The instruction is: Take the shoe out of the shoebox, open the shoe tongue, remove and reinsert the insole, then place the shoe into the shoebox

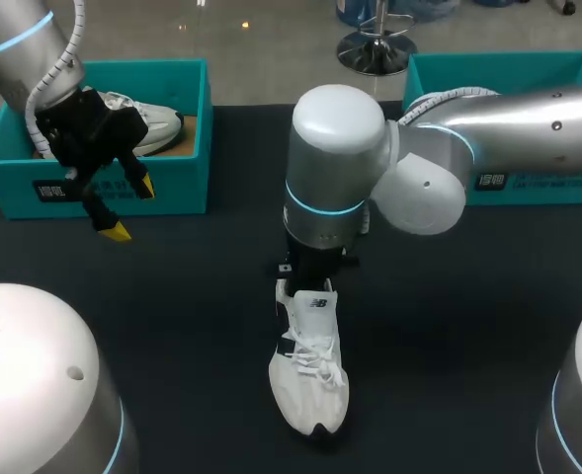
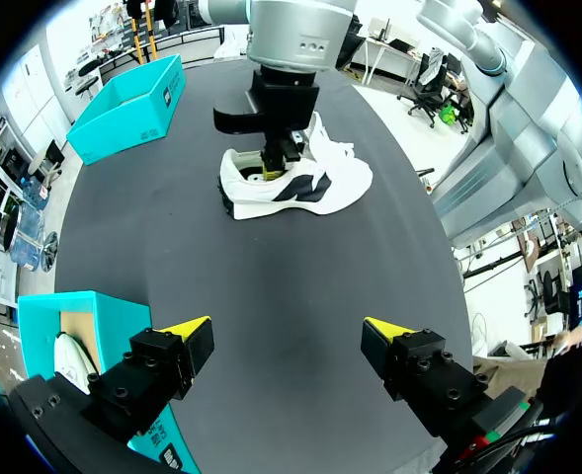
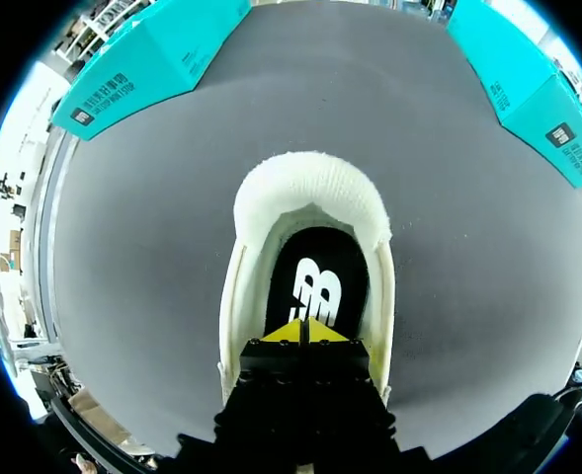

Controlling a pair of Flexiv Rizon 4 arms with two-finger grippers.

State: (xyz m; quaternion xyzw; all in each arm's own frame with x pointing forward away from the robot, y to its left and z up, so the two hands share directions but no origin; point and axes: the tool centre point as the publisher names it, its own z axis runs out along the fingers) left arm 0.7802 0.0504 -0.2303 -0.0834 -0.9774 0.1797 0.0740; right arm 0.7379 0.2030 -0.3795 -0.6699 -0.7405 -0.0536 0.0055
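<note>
A white shoe (image 1: 310, 380) with black trim lies on the black table (image 1: 192, 326), toe toward the front edge. My right gripper (image 3: 305, 332) is shut, its yellow tips together inside the shoe's opening, just over the black insole (image 3: 315, 272). In the left wrist view the same gripper (image 2: 271, 158) stands in the heel end of the shoe (image 2: 305, 183). My left gripper (image 1: 132, 209) hangs open and empty in front of the left teal shoebox (image 1: 123, 183), well apart from the shoe; its fingers (image 2: 187, 336) spread wide over bare table.
The left shoebox holds a second white shoe (image 1: 152, 123). Another teal shoebox (image 1: 528, 69) stands at the back right, behind my right arm (image 1: 508, 123). Two white robot bases (image 1: 34, 385) fill the front corners. Bare table lies left and right of the shoe.
</note>
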